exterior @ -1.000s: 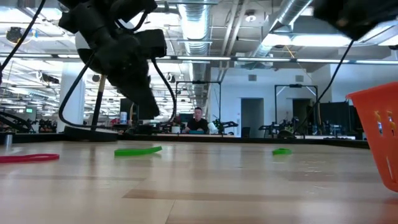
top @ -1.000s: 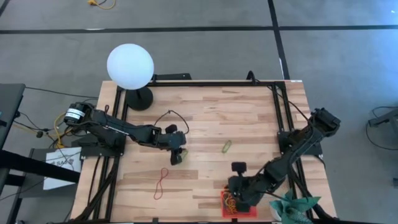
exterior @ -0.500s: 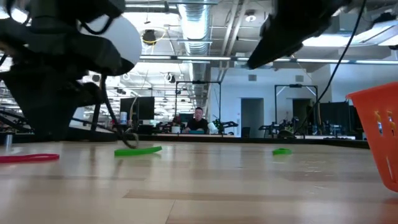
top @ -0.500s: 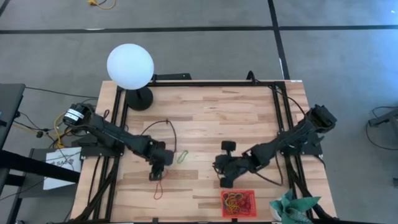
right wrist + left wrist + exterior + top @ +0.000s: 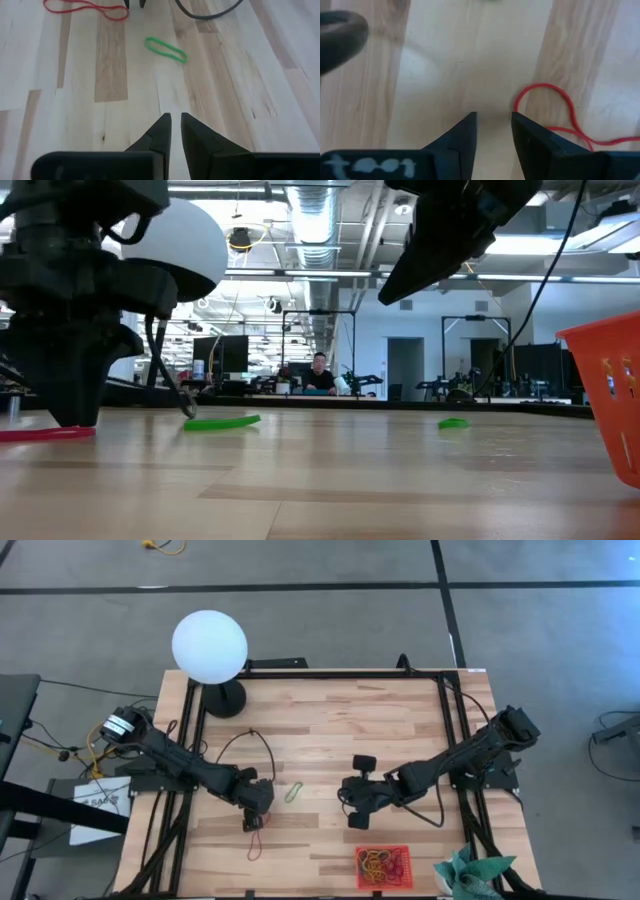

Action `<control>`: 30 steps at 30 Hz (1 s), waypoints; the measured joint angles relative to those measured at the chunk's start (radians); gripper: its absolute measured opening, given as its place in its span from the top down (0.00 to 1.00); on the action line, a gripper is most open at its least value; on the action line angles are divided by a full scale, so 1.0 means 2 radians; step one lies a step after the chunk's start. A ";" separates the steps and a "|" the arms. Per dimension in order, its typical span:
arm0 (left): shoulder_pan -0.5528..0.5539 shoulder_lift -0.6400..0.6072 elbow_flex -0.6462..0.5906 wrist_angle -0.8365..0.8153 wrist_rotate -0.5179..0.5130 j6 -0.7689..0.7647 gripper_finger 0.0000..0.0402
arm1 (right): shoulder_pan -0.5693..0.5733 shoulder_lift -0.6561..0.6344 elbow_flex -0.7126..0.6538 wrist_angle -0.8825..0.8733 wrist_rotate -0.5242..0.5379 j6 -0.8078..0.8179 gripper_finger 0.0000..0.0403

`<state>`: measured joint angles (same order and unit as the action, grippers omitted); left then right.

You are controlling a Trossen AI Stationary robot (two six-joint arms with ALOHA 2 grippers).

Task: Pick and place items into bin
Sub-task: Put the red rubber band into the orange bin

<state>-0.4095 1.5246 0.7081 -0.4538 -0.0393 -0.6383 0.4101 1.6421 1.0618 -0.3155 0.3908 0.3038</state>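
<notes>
**Rubber loops: light, limp, flat on the wood**

Red band (image 5: 555,112) sits just beside and slightly past our left gripper (image 5: 493,120) tips; its near curve is off 1 finger, not between the 2. Fingers are narrowly parted, pinching nothing. In the low view that gripper reads as down at the wood.

We judge the band near weightless, floppy, grippy, and thin enough to slip under the tips. Best hold: straddle the near curve, tips pressed to the wood, close on 1 strand.

Green band (image 5: 166,49) lies well ahead of our right gripper (image 5: 172,125), whose fingers are almost together and hold nothing. A 2nd green band (image 5: 453,423) lies farther off.

Bin (image 5: 405,880) already holds several bands, well apart from both grippers.
</notes>
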 joint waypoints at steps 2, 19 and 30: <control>-0.002 -0.002 -0.010 0.014 -0.002 -0.008 0.73 | 0.000 0.000 0.000 -0.003 0.000 0.000 0.91; -0.002 -0.001 -0.015 0.036 0.019 -0.024 0.75 | 0.000 0.000 0.000 -0.015 0.000 0.000 0.91; -0.002 0.001 -0.007 0.043 0.034 -0.022 0.75 | 0.000 0.000 0.000 -0.015 0.000 0.000 0.91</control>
<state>-0.4128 1.5270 0.6943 -0.3670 0.0294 -0.6831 0.4103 1.6417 1.0618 -0.3450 0.3901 0.3031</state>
